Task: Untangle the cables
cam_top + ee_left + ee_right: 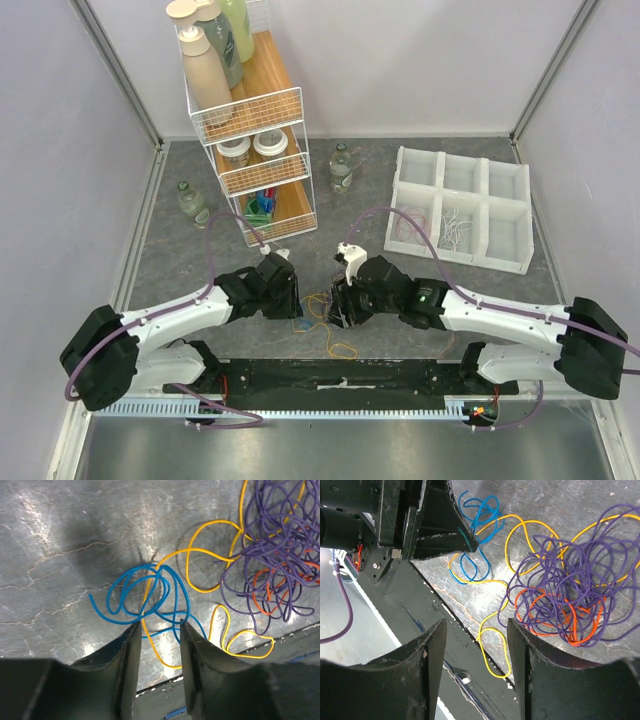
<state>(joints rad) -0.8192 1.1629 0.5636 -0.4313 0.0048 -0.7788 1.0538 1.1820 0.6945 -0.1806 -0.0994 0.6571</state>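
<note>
The cables lie in one heap on the grey table (200,170) between my two grippers. In the left wrist view a blue cable (150,595) is coiled just ahead of my fingertips, a yellow cable (200,555) loops through it, and a purple tangle (275,545) with an orange-red cable (265,592) lies to the right. My left gripper (160,626) is open, low over the table, with blue and yellow strands running between its tips. My right gripper (476,625) is open over a yellow loop (495,645), beside the purple tangle (575,570). No white cable is in the heap.
A wire shelf rack (255,150) with bottles stands at the back left, with small bottles (341,170) beside it. A white compartment tray (465,205) sits at the back right. A black strip (330,375) runs along the near table edge, close under the cables.
</note>
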